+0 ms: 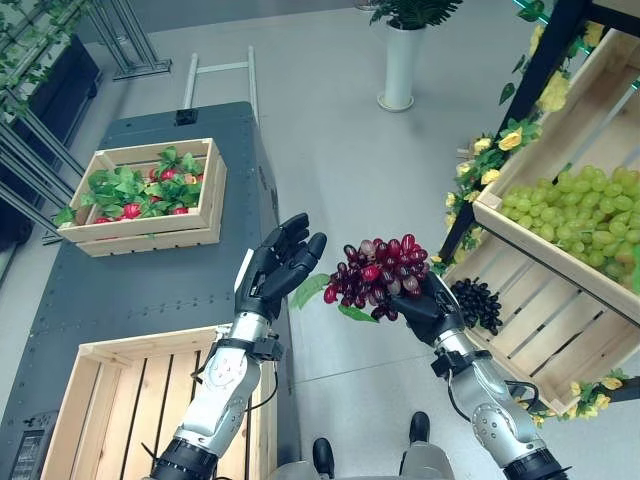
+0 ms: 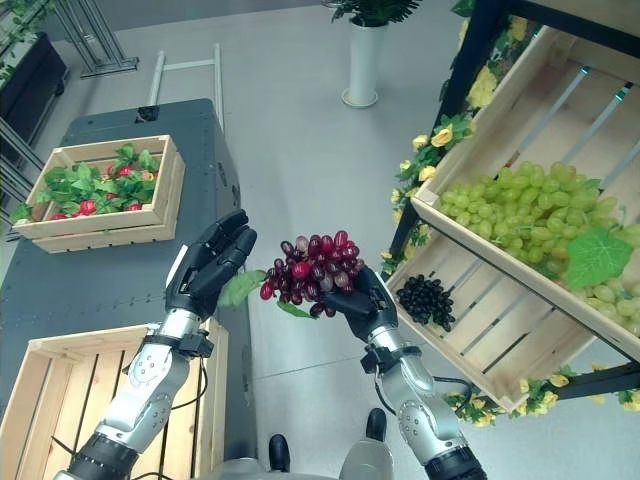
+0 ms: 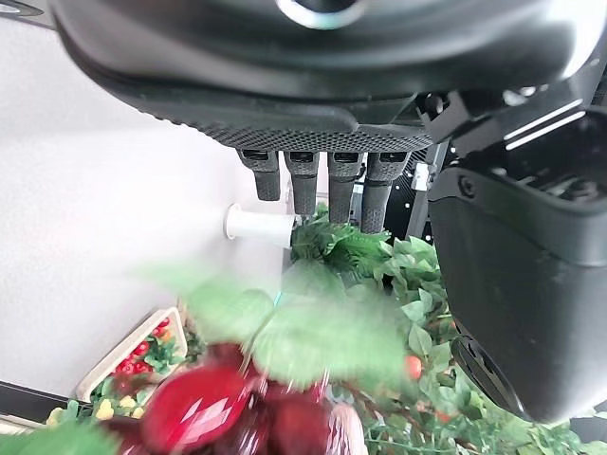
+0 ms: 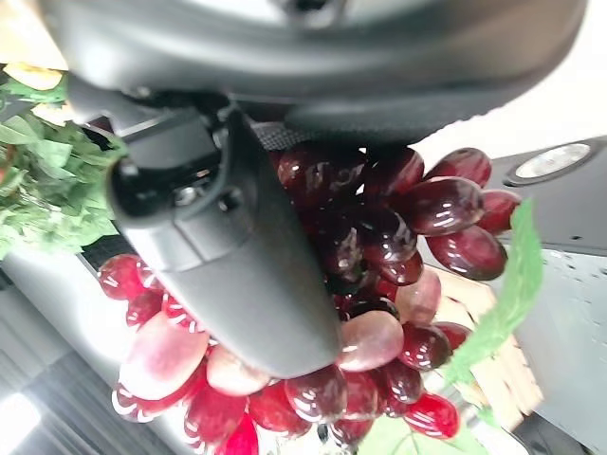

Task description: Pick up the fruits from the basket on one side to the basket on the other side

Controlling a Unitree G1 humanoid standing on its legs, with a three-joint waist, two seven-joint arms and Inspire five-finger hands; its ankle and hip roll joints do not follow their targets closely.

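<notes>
A bunch of red grapes [image 1: 378, 274] with green leaves hangs in mid-air between the dark table and the shelf. My right hand [image 1: 428, 306] is shut on it from below; in the right wrist view the thumb [image 4: 228, 256] curls over the grapes [image 4: 379, 246]. My left hand [image 1: 278, 266] stands open just left of the bunch, fingers straight, not touching it. The grapes [image 3: 204, 403] show blurred past the left fingers [image 3: 305, 180]. An empty wooden crate [image 1: 120, 400] lies on the table at my lower left.
A wooden crate of red fruit and leaves [image 1: 150, 190] stands at the table's [image 1: 130, 290] far end. On the right, a slanted shelf holds green grapes [image 1: 575, 215] above and dark grapes [image 1: 478, 302] in the lower crate. A white vase [image 1: 398, 65] stands on the floor.
</notes>
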